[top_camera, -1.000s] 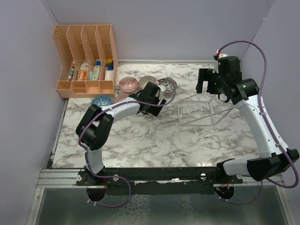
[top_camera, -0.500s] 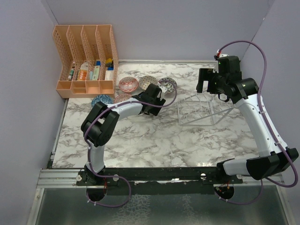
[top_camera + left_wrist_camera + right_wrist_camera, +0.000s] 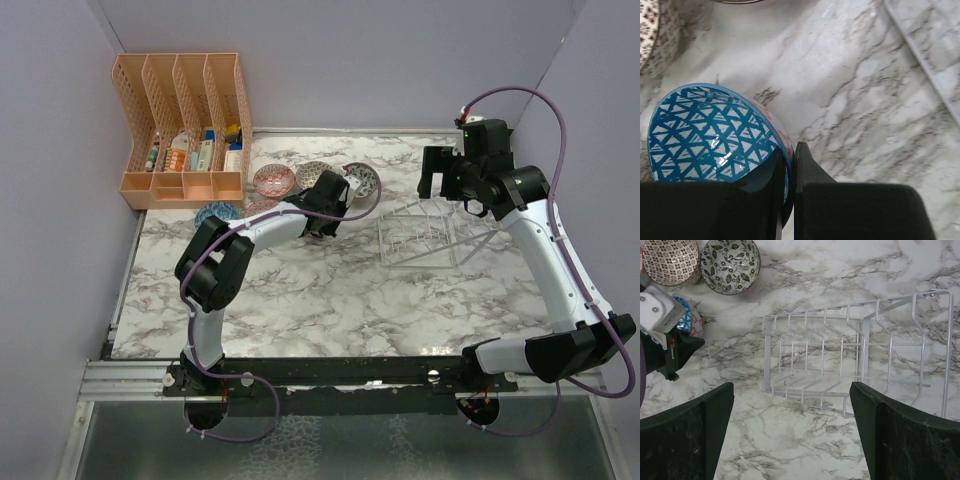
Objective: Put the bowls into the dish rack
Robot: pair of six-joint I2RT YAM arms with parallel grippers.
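In the left wrist view, a bowl (image 3: pixel 705 132) with a blue triangle pattern inside sits tilted on the marble, and my left gripper (image 3: pixel 787 172) is shut on its near rim, one finger inside and one outside. That same bowl (image 3: pixel 690 320) shows beside the left wrist in the right wrist view. A brown-patterned bowl (image 3: pixel 670 255) and a green leaf bowl (image 3: pixel 730 260) stand behind it. More bowls, two pink (image 3: pixel 273 180) and one blue (image 3: pixel 218 214), lie further left. The clear dish rack (image 3: pixel 855 355) holds no bowls. Above it hangs my right gripper (image 3: pixel 790 440), open.
An orange slotted organizer (image 3: pixel 185 130) with small items stands at the back left, against the wall. The table's walls close in on the left, back and right. Bare marble (image 3: pixel 330 300) lies between the rack and the arm bases.
My left gripper has closed onto the rim of the blue triangle bowl, and its wrist has shifted slightly toward the back right. The right arm has stayed still.
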